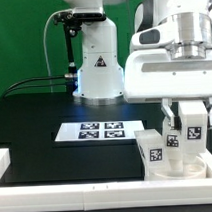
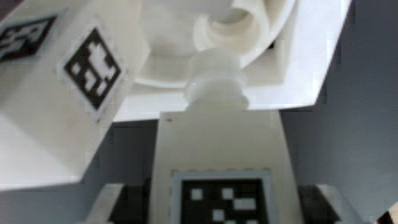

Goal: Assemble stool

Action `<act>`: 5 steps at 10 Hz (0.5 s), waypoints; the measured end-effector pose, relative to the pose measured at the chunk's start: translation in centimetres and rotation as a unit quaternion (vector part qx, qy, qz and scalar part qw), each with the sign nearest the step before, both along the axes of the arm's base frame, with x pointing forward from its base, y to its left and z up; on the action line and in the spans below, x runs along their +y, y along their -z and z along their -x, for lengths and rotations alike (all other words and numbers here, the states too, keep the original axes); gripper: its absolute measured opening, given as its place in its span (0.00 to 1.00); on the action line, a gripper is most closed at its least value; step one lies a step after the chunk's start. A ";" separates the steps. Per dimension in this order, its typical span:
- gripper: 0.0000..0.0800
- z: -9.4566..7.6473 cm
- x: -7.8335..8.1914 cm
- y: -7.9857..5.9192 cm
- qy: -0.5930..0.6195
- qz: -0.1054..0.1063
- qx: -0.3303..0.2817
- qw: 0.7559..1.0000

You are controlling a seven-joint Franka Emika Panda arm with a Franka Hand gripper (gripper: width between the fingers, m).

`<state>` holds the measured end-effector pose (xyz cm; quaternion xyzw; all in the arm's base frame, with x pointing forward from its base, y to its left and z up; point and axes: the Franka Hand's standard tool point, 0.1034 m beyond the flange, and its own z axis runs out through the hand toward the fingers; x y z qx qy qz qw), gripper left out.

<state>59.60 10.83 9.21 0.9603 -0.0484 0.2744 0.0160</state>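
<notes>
My gripper [image 1: 192,130] hangs at the exterior view's right, shut on a chunky white stool leg [image 1: 193,122] that carries a black-and-white tag. Just below and left of it sits the white stool seat [image 1: 162,155], with tagged legs standing in it, against the front rail. In the wrist view the leg [image 2: 221,150] runs away from my gripper [image 2: 222,208], one dark finger on each side. The leg's narrow tip [image 2: 210,78] is still short of a socket in the seat [image 2: 107,110].
The marker board [image 1: 100,130] lies flat on the black table, left of the seat. A white border rail [image 1: 88,202] runs along the front edge and another [image 1: 1,161] stands at the left. The robot base [image 1: 95,64] rises at the back.
</notes>
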 end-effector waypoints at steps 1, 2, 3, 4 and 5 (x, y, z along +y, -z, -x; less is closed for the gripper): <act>0.41 0.1 0.0 0.3 0.001 0.000 0.002 1.000; 0.41 0.3 0.1 0.7 0.004 -0.001 0.004 1.000; 0.41 0.4 0.4 1.0 0.004 -0.001 0.006 1.000; 0.41 0.4 0.5 1.1 0.003 -0.001 0.007 1.000; 0.41 0.5 0.5 1.4 0.004 -0.001 0.007 1.000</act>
